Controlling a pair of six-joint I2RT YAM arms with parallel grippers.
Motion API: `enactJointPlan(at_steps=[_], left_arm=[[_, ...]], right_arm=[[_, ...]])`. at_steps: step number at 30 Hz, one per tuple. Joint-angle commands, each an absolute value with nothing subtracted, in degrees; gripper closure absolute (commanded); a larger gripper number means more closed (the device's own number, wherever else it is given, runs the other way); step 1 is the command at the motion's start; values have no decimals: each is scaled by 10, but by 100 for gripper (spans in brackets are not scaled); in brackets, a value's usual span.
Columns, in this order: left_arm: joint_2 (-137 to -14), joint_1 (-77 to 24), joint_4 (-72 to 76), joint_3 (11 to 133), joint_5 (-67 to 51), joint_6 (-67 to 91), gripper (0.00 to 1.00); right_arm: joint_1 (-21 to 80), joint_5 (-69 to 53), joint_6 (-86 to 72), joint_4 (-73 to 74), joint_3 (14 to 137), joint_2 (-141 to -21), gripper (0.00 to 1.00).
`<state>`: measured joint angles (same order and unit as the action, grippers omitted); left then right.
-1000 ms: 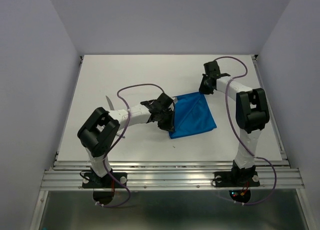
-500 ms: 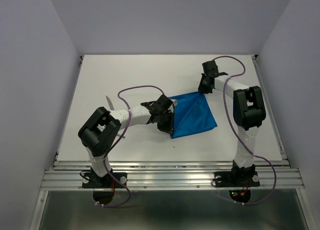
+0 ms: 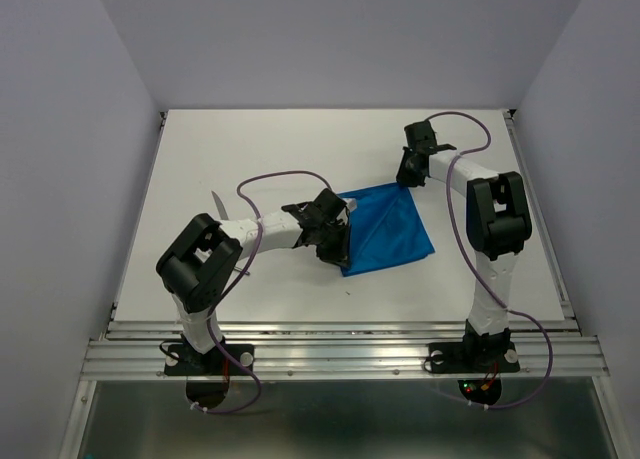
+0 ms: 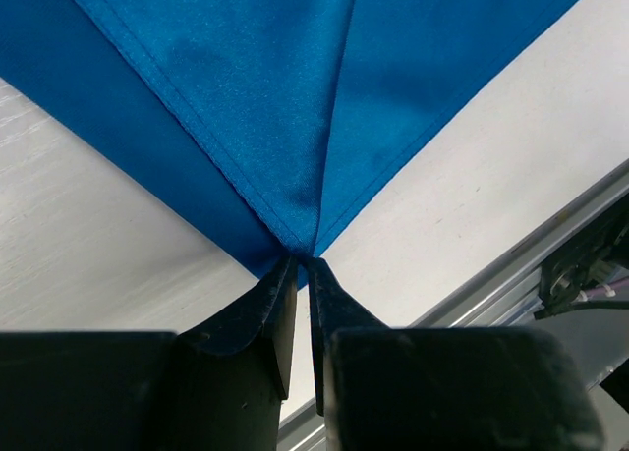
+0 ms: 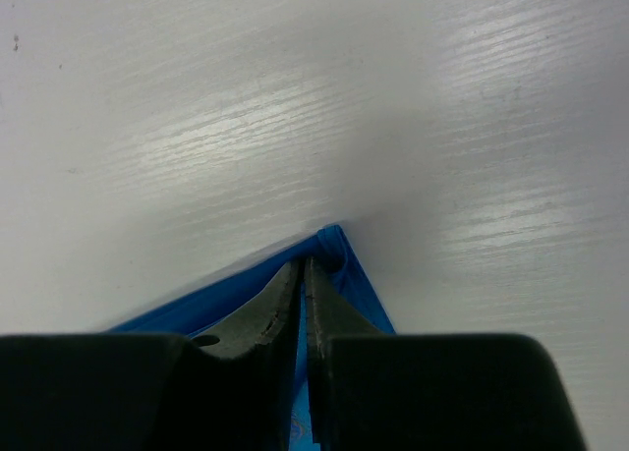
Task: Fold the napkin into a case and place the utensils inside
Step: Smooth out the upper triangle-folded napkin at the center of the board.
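"White table (image 3: pixel 200 149): where was the napkin (image 3: pixel 388 229)?"
"Mid-right, partly folded. The left gripper (image 4: pixel 303 264) was clamped on its near corner and the right gripper (image 5: pixel 301 266) on its far corner. No case yet."
"And the utensils?"
"One grey piece (image 3: pixel 217 200) lay beside the left arm. The other couldn't be made out."

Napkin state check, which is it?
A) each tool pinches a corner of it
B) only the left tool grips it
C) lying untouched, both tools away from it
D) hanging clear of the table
A: the wrist views show the left tool closed on one corner of the napkin and the right tool closed on another corner.
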<state>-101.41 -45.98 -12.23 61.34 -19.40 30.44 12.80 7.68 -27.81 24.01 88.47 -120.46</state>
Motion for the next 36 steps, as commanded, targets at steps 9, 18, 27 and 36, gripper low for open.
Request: enactJointPlan(at_steps=[9, 18, 27, 36], left_arm=[[-1004, -467, -90, 600, -209, 307, 78], [-998, -468, -120, 603, -174, 301, 79], [-936, -467, -172, 644, -149, 298, 78], [-926, -467, -155, 652, -162, 306, 77]], right_arm=[[127, 80, -273, 242, 894, -1190, 89], [127, 73, -273, 242, 891, -1182, 89], [127, 50, -278, 246, 887, -1126, 62], [134, -28, -313, 226, 815, -1044, 59]])
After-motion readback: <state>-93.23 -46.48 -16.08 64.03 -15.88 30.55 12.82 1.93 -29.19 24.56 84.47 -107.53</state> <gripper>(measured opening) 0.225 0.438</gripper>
